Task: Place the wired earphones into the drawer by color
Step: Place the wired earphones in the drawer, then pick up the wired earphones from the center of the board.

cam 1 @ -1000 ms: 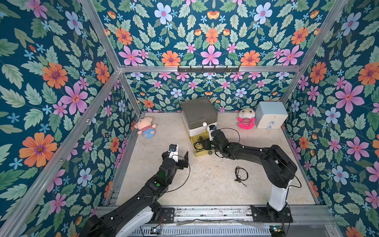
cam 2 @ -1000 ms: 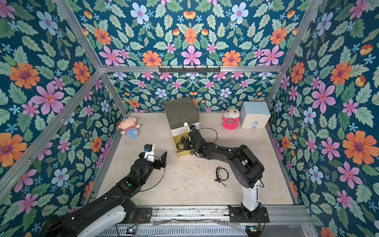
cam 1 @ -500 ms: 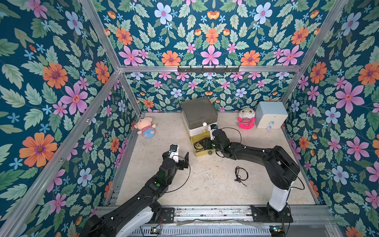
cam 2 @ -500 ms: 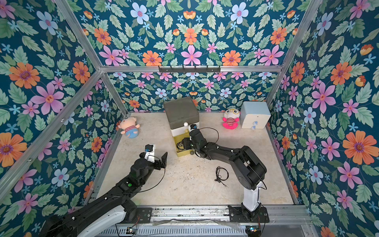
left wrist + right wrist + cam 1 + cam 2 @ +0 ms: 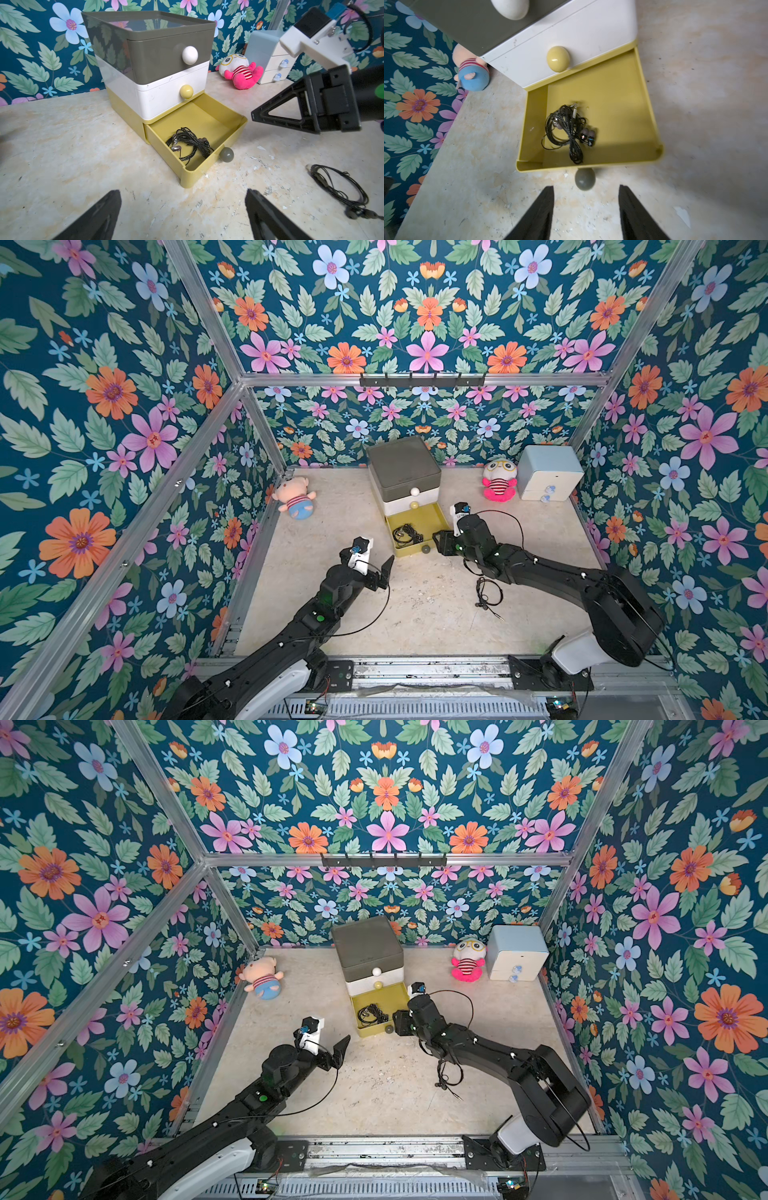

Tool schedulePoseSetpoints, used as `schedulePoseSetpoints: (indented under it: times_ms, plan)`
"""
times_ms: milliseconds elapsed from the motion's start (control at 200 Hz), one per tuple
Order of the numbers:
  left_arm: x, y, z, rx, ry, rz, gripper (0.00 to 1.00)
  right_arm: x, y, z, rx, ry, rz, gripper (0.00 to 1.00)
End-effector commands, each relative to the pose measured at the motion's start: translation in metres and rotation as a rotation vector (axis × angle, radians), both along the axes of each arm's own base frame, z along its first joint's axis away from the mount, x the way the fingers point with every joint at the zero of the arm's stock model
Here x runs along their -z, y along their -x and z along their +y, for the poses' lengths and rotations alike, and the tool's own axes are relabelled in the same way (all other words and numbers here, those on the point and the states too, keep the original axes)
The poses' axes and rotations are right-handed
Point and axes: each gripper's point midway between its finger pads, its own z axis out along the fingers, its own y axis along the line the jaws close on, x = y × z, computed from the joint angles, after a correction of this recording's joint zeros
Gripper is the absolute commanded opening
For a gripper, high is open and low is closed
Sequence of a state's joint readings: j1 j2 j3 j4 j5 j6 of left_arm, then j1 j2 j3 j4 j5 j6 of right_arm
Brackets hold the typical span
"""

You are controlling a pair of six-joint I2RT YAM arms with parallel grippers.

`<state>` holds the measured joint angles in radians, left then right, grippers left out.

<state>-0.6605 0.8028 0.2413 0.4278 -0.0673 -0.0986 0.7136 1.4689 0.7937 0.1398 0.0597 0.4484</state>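
The left gripper (image 5: 182, 195) hovers over the tabletop (image 5: 415, 614), jaws spread wide. A black earphone coil (image 5: 488, 593) lies loose beside the right arm. Farther on, the right gripper (image 5: 586, 188) (jaws parted, gripping nothing) faces the grey knob (image 5: 585, 179) of the pulled-out yellow drawer (image 5: 409, 551), where another black coil (image 5: 409, 533) rests.

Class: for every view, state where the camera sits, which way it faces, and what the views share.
Top views: high at the front, looking down and back over the table, three-drawer chest, left arm and right arm.
Right wrist: on the right arm, looking down into the open yellow drawer; right tool shows.
Left wrist: on the left arm, low, facing the chest front; left tool and right tool show.
Shared: all show black earphones in the drawer.
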Motion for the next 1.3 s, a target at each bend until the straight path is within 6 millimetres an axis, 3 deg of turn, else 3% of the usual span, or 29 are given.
schedulePoseSetpoints:
  times_ms: [0, 265, 470, 785, 1295]
  plan:
    - [-0.011, 0.002, -0.007, 0.045, 0.026, -0.038, 0.99, 0.012, 0.014, -0.031, 0.069, 0.051, 0.034, 0.55]
    - [-0.009, 0.001, -0.006, 0.031, 0.027, -0.027, 0.99, 0.026, 0.060, -0.092, 0.186, 0.080, 0.085, 0.58]
    - [-0.007, -0.001, -0.005, 0.021, 0.024, -0.019, 0.99, 0.028, 0.085, -0.119, 0.243, 0.052, 0.092, 0.58]
    - [-0.005, -0.001, -0.007, 0.029, 0.022, -0.011, 0.99, 0.047, 0.102, -0.122, 0.238, 0.036, 0.167, 0.58]
    - [-0.005, -0.001, -0.006, 0.024, 0.024, -0.007, 0.99, 0.080, 0.102, -0.109, 0.196, 0.076, 0.259, 0.57]
